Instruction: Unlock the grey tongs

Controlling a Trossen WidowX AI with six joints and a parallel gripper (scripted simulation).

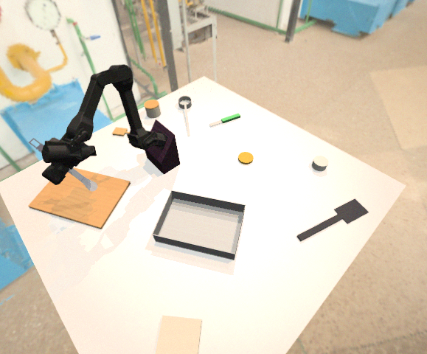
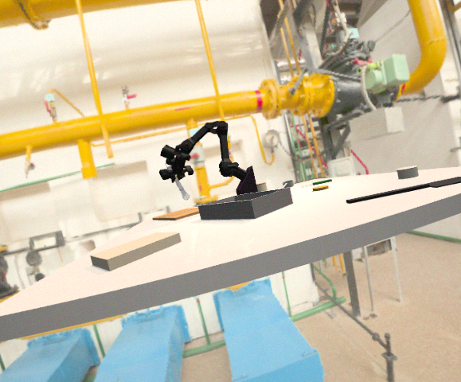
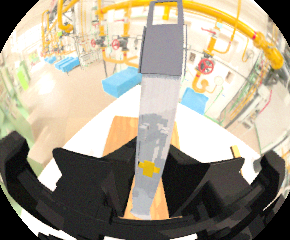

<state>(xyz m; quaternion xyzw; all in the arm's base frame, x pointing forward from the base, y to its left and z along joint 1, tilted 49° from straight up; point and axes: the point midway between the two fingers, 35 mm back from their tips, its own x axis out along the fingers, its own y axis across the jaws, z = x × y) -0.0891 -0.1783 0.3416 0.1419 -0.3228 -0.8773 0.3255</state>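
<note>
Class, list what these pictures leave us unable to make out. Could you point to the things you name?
- Tongs' (image 1: 82, 178) (image 2: 182, 190) (image 3: 155, 110) lock: too small in top and exterior views; unclear in wrist view.
- Tongs' middle: hidden by the gripper (image 1: 68, 169) (image 2: 176, 177) (image 3: 152, 175), top view.
- Pale block's (image 1: 180, 335) (image 2: 135, 248) near end: cut off by top view's lower edge.

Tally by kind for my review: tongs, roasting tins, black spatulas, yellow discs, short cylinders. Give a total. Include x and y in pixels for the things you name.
Tongs (image 1: 82, 178) (image 2: 182, 189) (image 3: 159, 100): 1
Roasting tin (image 1: 194, 245) (image 2: 226, 212): 1
Black spatula (image 1: 352, 211) (image 2: 411, 189): 1
Yellow disc (image 1: 245, 157) (image 2: 320, 188): 1
Short cylinders: 2 (orange-topped one (image 1: 153, 109) (image 2: 261, 187), cream-topped one (image 1: 320, 164) (image 2: 407, 173))
Total: 6
</note>
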